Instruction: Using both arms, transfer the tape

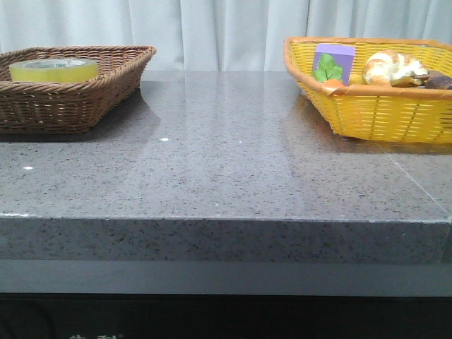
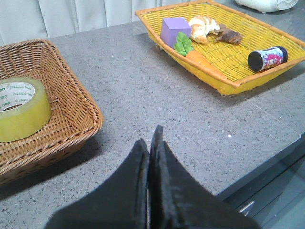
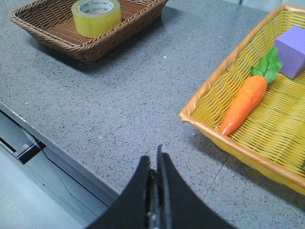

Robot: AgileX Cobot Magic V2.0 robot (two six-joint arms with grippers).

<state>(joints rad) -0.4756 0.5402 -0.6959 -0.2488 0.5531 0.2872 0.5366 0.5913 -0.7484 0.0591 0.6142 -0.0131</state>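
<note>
In the brown basket (image 1: 106,78), the tape (image 1: 54,69) lies flat.

Two baskets (image 2: 71,119), one tape roll (image 2: 21,107), one carrot (image 3: 245,102), one purple box (image 2: 175,31), one bottle (image 2: 267,58)

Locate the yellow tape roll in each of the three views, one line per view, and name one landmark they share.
Front view: the tape lies flat in the brown wicker basket, far left.
Left wrist view: the tape is at the left edge, inside the same basket.
Right wrist view: the tape is at the top, in the basket.
Shared landmark: the purple box in the yellow basket.
</note>
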